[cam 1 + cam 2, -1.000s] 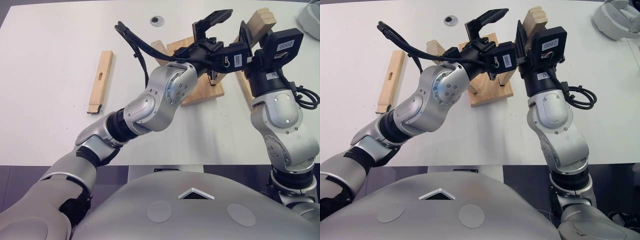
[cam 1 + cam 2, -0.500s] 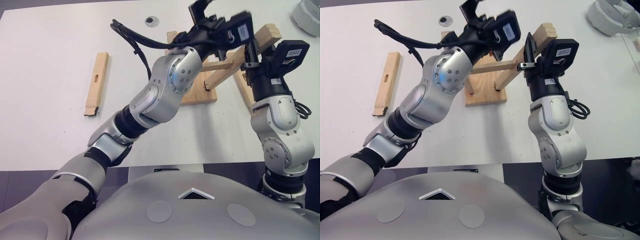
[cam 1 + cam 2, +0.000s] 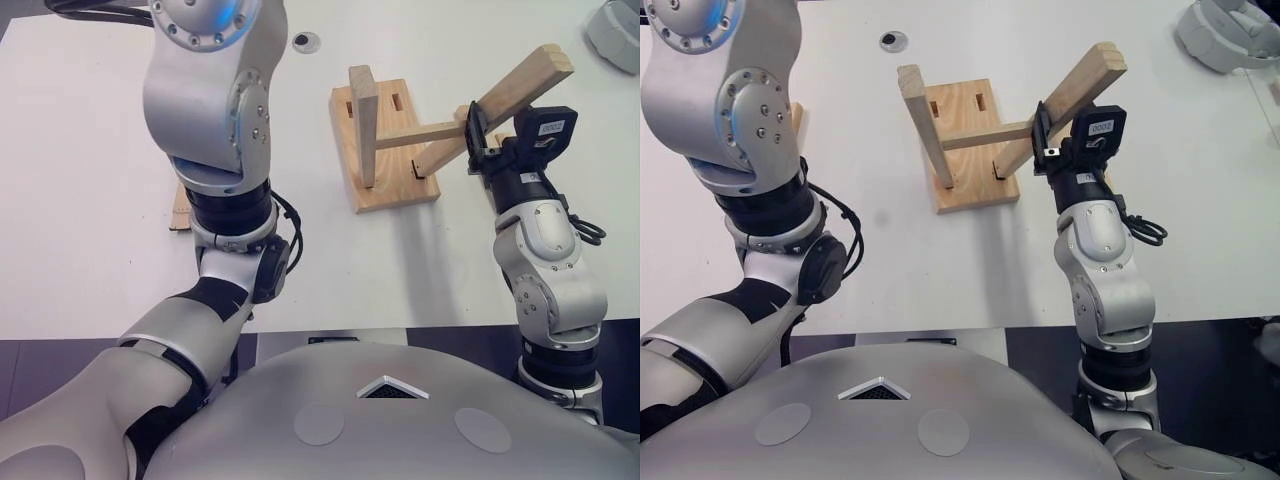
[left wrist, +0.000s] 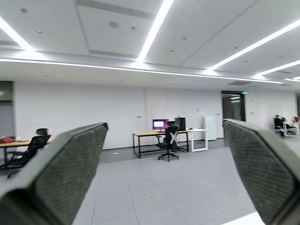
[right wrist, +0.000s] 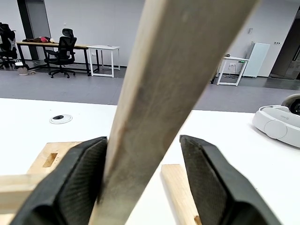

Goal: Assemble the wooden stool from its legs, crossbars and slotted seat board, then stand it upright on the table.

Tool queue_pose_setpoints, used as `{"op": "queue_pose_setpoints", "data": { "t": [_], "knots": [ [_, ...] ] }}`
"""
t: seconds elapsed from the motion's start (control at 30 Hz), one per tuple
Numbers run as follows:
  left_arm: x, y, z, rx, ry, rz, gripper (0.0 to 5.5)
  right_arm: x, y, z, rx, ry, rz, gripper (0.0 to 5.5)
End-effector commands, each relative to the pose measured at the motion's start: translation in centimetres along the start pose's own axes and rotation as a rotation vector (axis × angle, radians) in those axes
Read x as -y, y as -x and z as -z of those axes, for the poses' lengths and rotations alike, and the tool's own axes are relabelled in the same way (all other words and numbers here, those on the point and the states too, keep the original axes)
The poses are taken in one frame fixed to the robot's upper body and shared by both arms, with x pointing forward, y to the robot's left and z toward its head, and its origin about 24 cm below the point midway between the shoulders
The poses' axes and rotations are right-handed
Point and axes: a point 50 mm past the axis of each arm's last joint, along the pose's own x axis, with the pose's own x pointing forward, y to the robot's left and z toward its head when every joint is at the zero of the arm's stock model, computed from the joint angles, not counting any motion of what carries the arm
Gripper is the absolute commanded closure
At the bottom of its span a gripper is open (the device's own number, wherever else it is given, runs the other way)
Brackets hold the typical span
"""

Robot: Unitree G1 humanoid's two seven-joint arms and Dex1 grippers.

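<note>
Done: the seat board (image 3: 400, 185) lies flat on the surface (image 3: 80, 150); one leg (image 3: 364, 125) stands upright in a slot, and a crossbar (image 3: 420, 133) runs from it to a second, tilted leg (image 3: 510, 95)
Left to do: the tilted leg looks not yet seated; a loose leg (image 3: 179, 212) lies behind the left arm; then the stool needs turning onto its legs
Progress: roughly halfway, I judge
Right end effector (image 5: 143, 178): pinches the tilted leg from both sides, just beside the crossbar joint
Left end effector (image 4: 166, 164): spread, holding nothing, raised well apart from the stool
</note>
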Motion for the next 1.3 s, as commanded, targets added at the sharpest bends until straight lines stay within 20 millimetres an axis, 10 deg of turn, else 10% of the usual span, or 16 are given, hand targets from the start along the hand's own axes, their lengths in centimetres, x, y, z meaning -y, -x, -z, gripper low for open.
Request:
{"op": "queue_pose_setpoints", "data": {
  "t": [0.03,0.5,0.7,0.83,0.97,1.17,1.3],
  "knots": [
    [-1.7,0.8,0.5,-0.031,-0.014,-0.052,0.98,-0.1,0.3,0.9,0.001,0.026,-0.021,2.61],
    [-5.3,10.1,7.1,-0.37,-0.163,-0.235,0.98,3.4,-2.2,-13.1,0.568,0.107,-0.08,2.61],
    [-4.0,11.6,8.0,-0.44,-0.158,-0.218,0.98,9.0,-3.3,-10.1,0.373,0.035,0.124,2.61],
    [-4.1,12.6,8.6,-0.475,-0.133,-0.228,0.98,10.1,-3.3,-3.9,0.088,0.111,0.08,2.61],
    [-4.2,12.8,9.1,-0.496,-0.12,-0.23,0.98,8.1,-3.2,-3.2,0.077,0.149,-0.029,2.61],
    [2.1,8.4,9.5,-0.482,-0.034,0.016,0.98,0.2,-2.1,-7.4,0.23,0.378,-0.335,2.61],
    [4.9,7.1,9.0,-0.461,-0.018,0.131,0.98,0.3,-1.8,-6.0,0.068,0.65,-0.32,2.61]
  ]
}}
